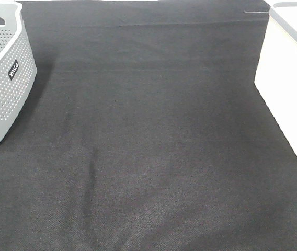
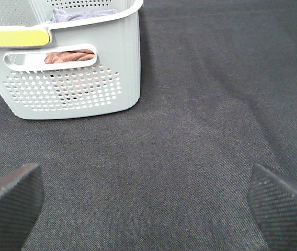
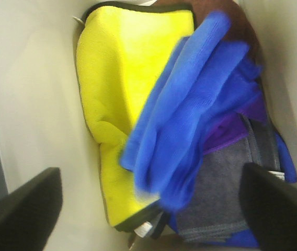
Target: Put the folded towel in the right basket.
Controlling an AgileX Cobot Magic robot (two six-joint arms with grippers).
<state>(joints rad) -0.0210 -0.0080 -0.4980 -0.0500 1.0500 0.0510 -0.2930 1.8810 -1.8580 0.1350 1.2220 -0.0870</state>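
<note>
The right pincer (image 3: pixel 148 204) is spread wide with nothing between its dark pads, above the inside of the white basket (image 1: pixel 289 89), which sits at three o'clock on the black-clothed table (image 1: pixel 148 157). The blue towel (image 3: pixel 190 104), blurred, is inside that basket over a yellow towel (image 3: pixel 117 78) and a grey cloth (image 3: pixel 221 193), clear of both pads. The left pincer (image 2: pixel 146 204) is also wide open and empty above the table, near the grey perforated basket (image 2: pixel 70 89) at ten o'clock, which holds a brownish cloth (image 2: pixel 67 56).
</note>
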